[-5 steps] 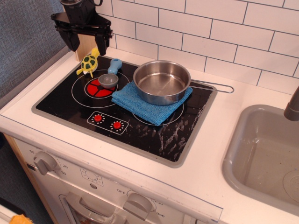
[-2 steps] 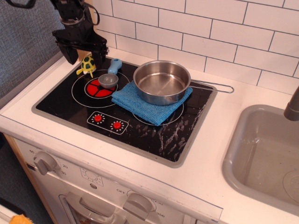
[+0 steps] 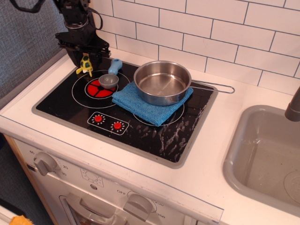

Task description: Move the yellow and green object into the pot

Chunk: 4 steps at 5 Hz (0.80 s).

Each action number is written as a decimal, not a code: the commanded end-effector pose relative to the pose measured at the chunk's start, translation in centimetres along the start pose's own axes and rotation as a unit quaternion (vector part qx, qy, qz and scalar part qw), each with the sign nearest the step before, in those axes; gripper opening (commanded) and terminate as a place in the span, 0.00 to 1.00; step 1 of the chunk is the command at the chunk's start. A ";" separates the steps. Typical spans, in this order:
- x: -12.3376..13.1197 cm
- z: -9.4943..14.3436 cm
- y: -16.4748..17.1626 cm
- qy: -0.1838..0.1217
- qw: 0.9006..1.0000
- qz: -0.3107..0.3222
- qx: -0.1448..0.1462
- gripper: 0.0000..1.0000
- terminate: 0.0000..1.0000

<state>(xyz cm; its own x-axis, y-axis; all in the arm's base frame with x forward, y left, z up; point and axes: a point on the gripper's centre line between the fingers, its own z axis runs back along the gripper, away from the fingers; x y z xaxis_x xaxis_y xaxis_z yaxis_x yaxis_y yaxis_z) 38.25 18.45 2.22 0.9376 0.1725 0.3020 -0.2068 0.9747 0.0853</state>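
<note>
Claw [image 3: 86,58] pinching turtle [image 3: 86,65] by shell edge; could slip, or clip scoop [image 3: 110,77] en route to pot [image 3: 161,82].

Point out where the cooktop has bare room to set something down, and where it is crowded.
Free: the black glass at the front right, between the blue cloth and the cooktop's grey rim, and the front-left corner beside the red dials. Crowded: the back left, where the claw is down around the turtle next to the scoop; the pot fills the back middle.
</note>
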 end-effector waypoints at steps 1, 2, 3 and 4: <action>0.4 1.2 0.2 -0.011 1.000 0.005 0.002 0.00 0.00; 0.8 3.1 0.4 -0.021 1.000 0.014 -0.004 0.00 0.00; 1.4 7.1 -0.3 -0.056 0.998 0.025 -0.004 0.00 0.00; 1.5 10.1 -2.7 -0.083 0.996 0.024 -0.017 0.00 0.00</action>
<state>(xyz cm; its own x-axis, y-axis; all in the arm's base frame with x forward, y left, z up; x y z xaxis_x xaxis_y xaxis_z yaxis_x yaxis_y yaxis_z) 37.45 14.10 9.94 0.8902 0.2016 0.4085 -0.2300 0.9730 0.0210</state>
